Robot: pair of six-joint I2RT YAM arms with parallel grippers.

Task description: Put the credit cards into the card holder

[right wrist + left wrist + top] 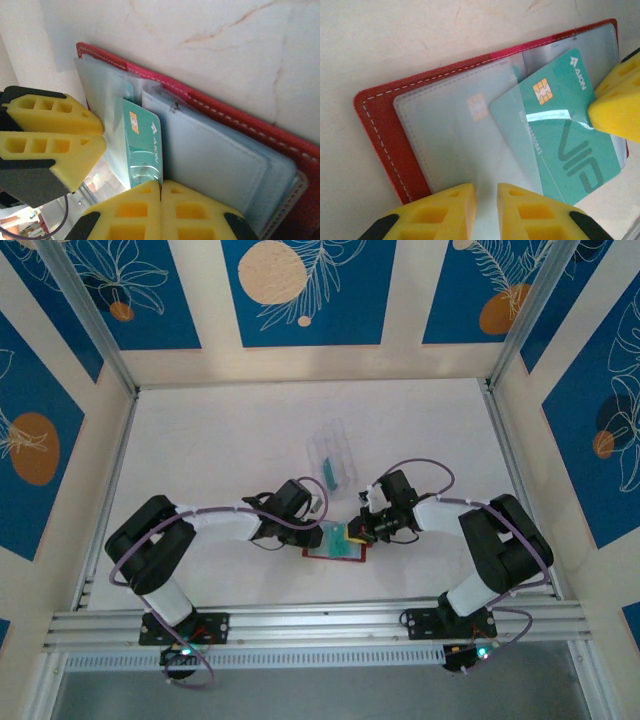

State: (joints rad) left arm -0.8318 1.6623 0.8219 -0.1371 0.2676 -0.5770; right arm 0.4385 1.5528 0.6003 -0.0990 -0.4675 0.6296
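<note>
The red card holder (pixel 377 130) lies open on the table (pixel 250 430) between both grippers, its clear sleeves facing up. A teal credit card (pixel 560 140) sits slanted, its inner end tucked under a sleeve; my right gripper (pixel 161 186) is shut on its outer edge. Another credit card's chip (pixel 477 106) shows faintly through the neighbouring sleeve. At the wallet's near side my left gripper (pixel 486 197) stands part open over a clear sleeve. From above, the left gripper (pixel 316 532) and right gripper (pixel 358 530) stand apart over the card holder (pixel 312 552).
A clear plastic case (pixel 333 445) stands just beyond the grippers with a teal card (pixel 330 476) at its near end. Aluminium rails (pixel 300 625) run along the near edge, and posts and patterned blue walls close in the sides and back.
</note>
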